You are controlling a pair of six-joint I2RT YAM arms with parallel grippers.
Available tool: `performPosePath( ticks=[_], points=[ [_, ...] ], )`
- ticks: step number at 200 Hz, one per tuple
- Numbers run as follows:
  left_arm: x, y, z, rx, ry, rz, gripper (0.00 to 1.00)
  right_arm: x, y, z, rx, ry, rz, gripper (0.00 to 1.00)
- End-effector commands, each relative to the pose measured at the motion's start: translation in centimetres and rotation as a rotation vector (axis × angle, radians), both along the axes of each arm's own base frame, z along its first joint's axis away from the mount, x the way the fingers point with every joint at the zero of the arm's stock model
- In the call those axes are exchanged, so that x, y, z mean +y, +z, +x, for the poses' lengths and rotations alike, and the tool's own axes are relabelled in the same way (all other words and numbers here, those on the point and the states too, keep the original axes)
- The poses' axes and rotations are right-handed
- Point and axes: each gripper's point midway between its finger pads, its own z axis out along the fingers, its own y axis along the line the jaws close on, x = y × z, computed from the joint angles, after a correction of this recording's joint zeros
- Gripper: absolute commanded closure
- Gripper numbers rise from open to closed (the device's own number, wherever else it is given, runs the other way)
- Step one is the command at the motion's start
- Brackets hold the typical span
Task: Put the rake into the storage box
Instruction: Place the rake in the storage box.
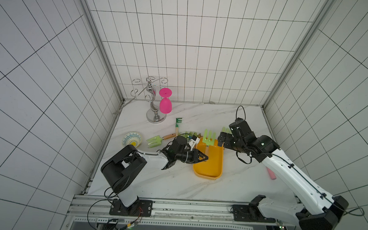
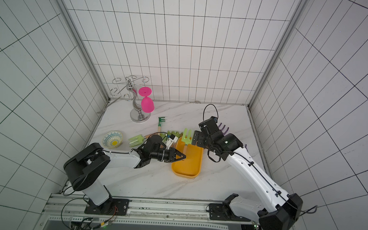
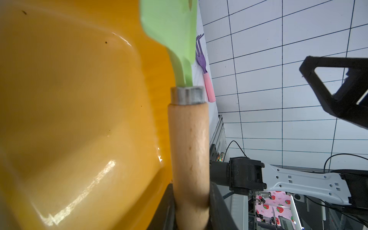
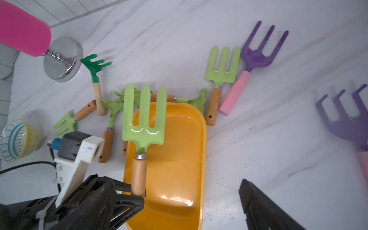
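Rake held over the storage box, not yet released.

The light green rake [image 4: 144, 123] was gripped at its wooden handle by the left gripper [image 1: 204, 158], jaws closed on it, above the yellow-orange storage box [image 1: 216, 164], its tines past the far rim. The right gripper [image 1: 221, 141] stood open beside the box, holding nothing. Lowering and release were judged to remain.

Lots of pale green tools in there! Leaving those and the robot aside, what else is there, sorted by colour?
Purple tools: 2
Dark green rake: 1
Pink glass: 1
Yellow-orange storage box: 1
Silver rack: 1
Patterned bowl: 1
Total: 7
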Motion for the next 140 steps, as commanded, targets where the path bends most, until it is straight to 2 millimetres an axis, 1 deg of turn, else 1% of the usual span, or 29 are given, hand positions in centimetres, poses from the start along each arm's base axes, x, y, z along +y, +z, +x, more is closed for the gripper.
performPosePath(
  ticks=[1, 19, 25, 54, 69, 102, 119, 128, 140],
  points=[
    [-1.0, 0.6, -0.5, 0.004, -0.01, -0.064, 0.92, -4.5, -3.6, -1.2, 0.123, -0.059, -0.128, 0.01],
    [-0.8, -0.9, -0.3, 0.06, 0.046, -0.053, 0.91, -6.1, -4.9, -1.3, 0.165, -0.091, -0.132, 0.01],
    [-0.7, -1.0, -0.3, 0.07, 0.06, -0.061, 0.91, -6.5, -5.2, -1.2, 0.174, -0.103, -0.132, 0.01],
    [-0.8, -2.9, -0.3, 0.145, 0.076, -0.025, 0.9, -7.7, -6.9, -0.8, 0.237, -0.121, -0.136, 0.01],
    [-0.8, -3.3, -0.6, 0.17, 0.067, -0.01, 0.9, -8.1, -7.8, -0.3, 0.263, -0.131, -0.139, 0.01],
    [-0.4, -4.4, -0.8, 0.242, 0.079, 0.053, 0.87, -8.3, -9.5, 0.8, 0.316, -0.14, -0.127, 0.01],
    [-0.4, -4.4, -1.1, 0.284, 0.08, 0.069, 0.83, -8.2, -10.1, 1.6, 0.327, -0.142, -0.117, 0.01],
    [-0.4, -4.3, -1.2, 0.299, 0.082, 0.078, 0.79, -8.1, -10.5, 1.9, 0.334, -0.139, -0.112, 0.01],
    [-0.3, -4.2, -1.4, 0.306, 0.081, 0.097, 0.77, -7.9, -10.9, 2.3, 0.347, -0.133, -0.11, 0.01]
  ],
)
